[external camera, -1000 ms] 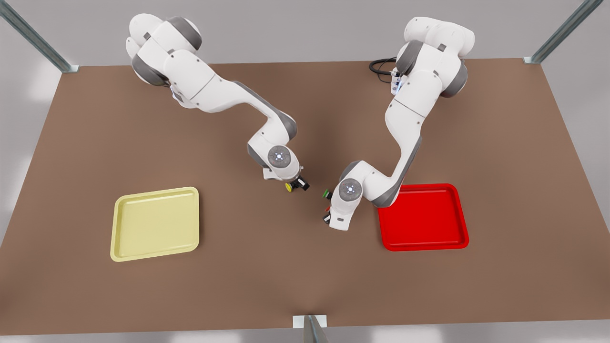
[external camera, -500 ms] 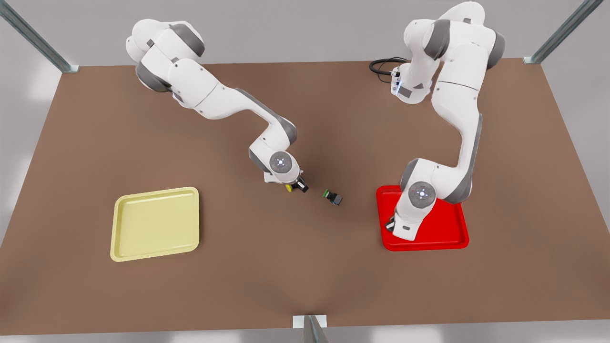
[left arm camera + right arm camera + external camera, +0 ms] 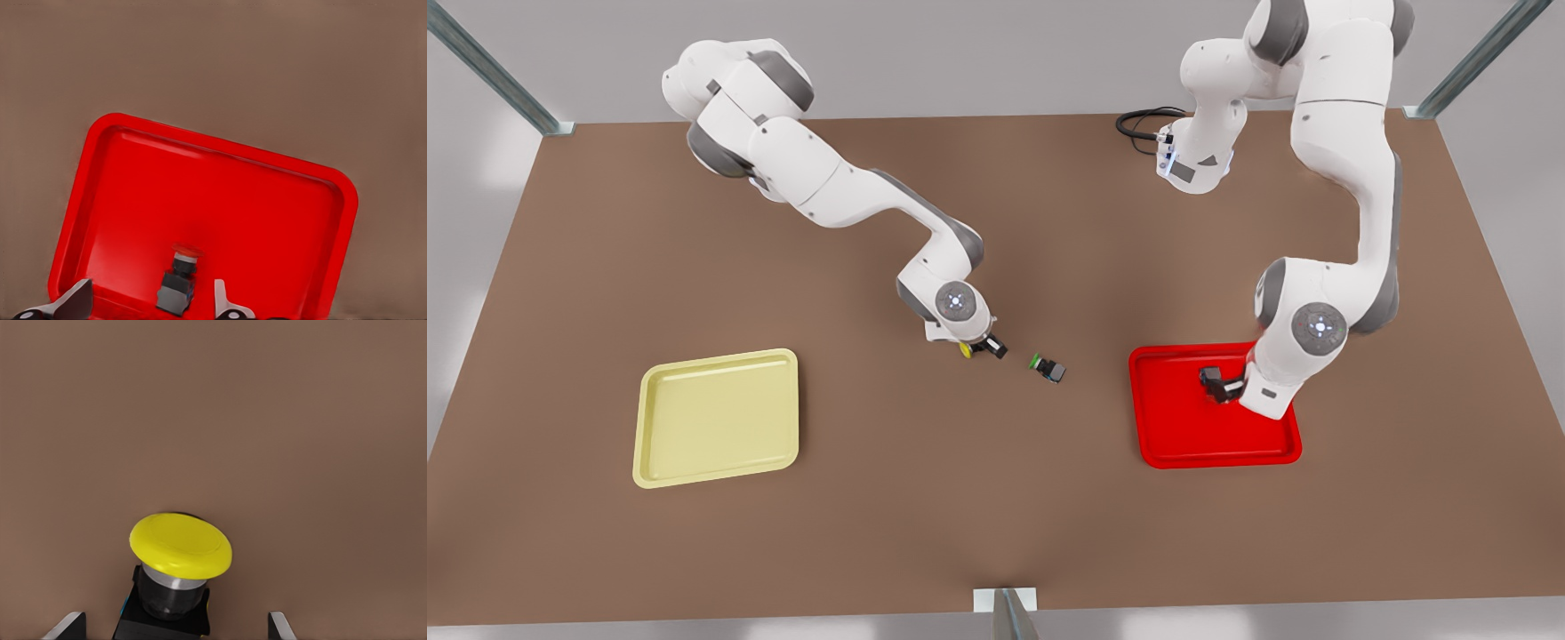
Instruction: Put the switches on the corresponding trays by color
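**Red switch over its tray, yellow switch not yet lifted**

Farthest to the front view's left lies the pale yellow tray (image 3: pixel 718 418), bare, well apart from the right end effector (image 3: pixel 980 345). That end effector hangs low over the brown worktop (image 3: pixel 996 524) with the yellow switch (image 3: pixel 179 567) between its fingertips (image 3: pixel 67 625); the fingers stand wide of the switch body on both sides, not touching it, so the end effector is open and seems lined up for a grasp. The yellow switch lies on its side on the worktop, cap tipped toward the camera.

Just beside it, toward the front view's right, the green-capped switch (image 3: pixel 1048 366) lies alone, outside both trays; it belongs to neither colour.

Further right, the left end effector (image 3: pixel 1224 388) sits over the red tray (image 3: pixel 1183 444). The red switch (image 3: pixel 179 283) lies within the rim, between parted fingers (image 3: pixel 219 297) that show clear gaps on either side: open, apparently a release.
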